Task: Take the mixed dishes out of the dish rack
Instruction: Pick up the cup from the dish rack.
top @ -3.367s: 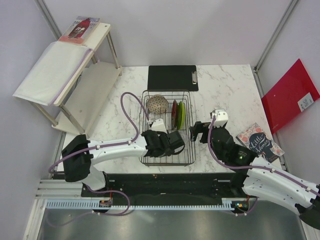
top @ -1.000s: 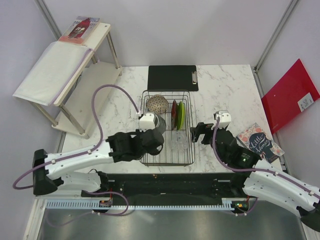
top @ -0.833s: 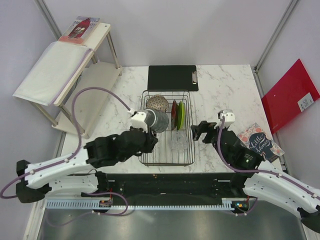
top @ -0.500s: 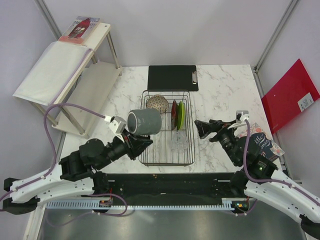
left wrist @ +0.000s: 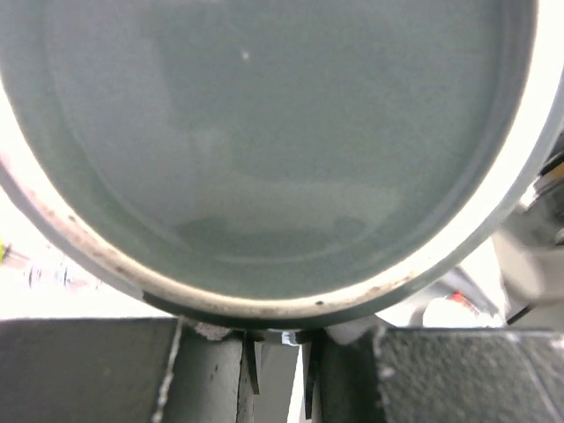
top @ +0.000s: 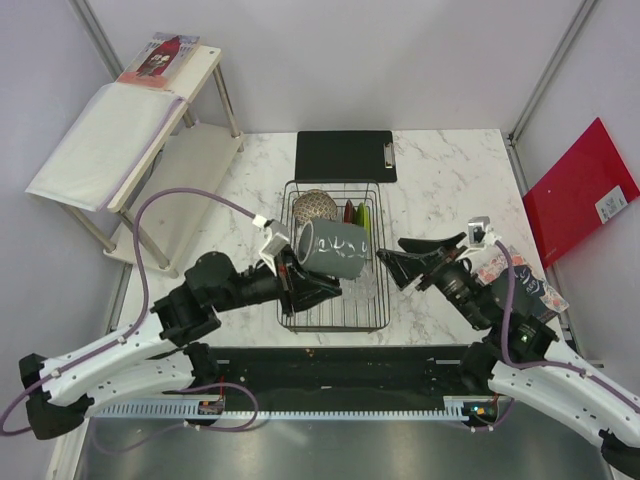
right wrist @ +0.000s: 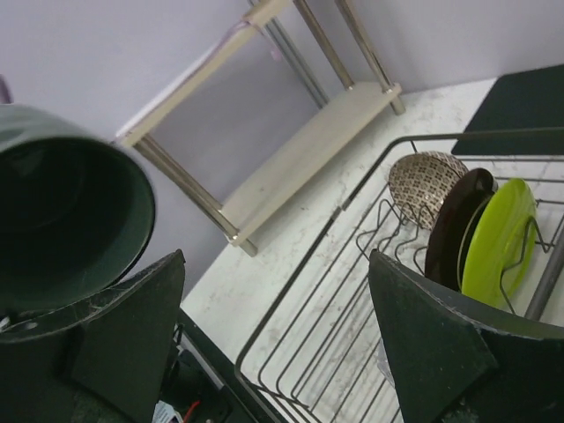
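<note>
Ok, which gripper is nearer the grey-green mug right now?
Left. The left gripper is clamped on the mug, holding it tilted above the dish rack. The right gripper hangs open beside the mug, not touching.

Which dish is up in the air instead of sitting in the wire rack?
The dark grey-green mug, held sideways by the left gripper above the dish rack. The lime-green plate, dark red plate and speckled bowl sit inside it.

Dark grey-green mug is held tipped on its side above the dark wire rack, mouth turned to the right. Speckled bowl, dark red plate and lime-green plate are stood on edge, side by side, at the rack's far end.
</note>
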`<state>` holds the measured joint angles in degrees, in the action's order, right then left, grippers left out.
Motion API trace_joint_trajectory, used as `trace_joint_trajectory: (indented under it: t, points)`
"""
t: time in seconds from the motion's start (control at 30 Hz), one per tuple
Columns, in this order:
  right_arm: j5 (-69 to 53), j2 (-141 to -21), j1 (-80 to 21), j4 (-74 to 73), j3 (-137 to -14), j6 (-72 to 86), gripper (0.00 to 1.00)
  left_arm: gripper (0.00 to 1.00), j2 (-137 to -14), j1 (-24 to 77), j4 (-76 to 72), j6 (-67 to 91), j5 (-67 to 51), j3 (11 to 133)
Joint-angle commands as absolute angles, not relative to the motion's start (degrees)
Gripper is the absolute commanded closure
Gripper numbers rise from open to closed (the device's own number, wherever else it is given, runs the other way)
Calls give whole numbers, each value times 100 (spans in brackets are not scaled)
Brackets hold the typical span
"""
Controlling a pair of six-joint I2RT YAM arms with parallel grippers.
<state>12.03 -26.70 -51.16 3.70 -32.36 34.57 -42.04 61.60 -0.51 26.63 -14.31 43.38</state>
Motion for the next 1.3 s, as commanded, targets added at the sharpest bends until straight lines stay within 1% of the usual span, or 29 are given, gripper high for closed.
trace_joint_trajectory:
  t: [0.0,0.07,0.1,0.13,0.27,0.33,0.4,0.63,0.8,1.1,1.17,1.27]
  points:
    - [976,-2260,-5133,730,-3191,3437,9,98,-4420,5310,-2474,3786,-2916,4281]
    - [897,-2110,-5124,677,-3182,3384,9,98,-4735,4916,-3003,4390,-3435,4141]
    - [853,-2048,-5124,642,-3173,3375,9,98,-4885,4809,-3685,4612,-3602,4087]
    - [818,-2022,-5133,642,-3164,3340,9,98,-5017,4677,-3970,4814,-3899,4061]
    - [642,-2021,-5124,703,-3217,3235,9,98,-5930,4632,-5131,5685,-4438,4166]
    - [650,-2074,-5133,764,-3269,3199,9,98,-6177,4632,-5718,6053,-4587,4192]
    - [720,-2118,-5133,939,-3296,3129,9,98,-6388,4641,-5836,6134,-4632,4219]
    - [975,-2636,-5133,1204,-3577,2786,9,98,-6495,4632,-5976,6231,-4641,4157]
    - [1098,-3128,-5124,1871,-3551,2769,11,98,-6548,4641,-6204,6398,-4658,4009]
    - [949,-3954,-5124,2496,-4043,2628,12,98,-6548,4649,-6328,6469,-4623,3744]
    - [949,-4173,-5133,2426,-4165,2610,14,98,-6557,4667,-6354,6469,-4641,3718]
    - [949,-4464,-5133,2347,-4254,2619,23,98,-6592,4702,-6381,6477,-4676,3691]
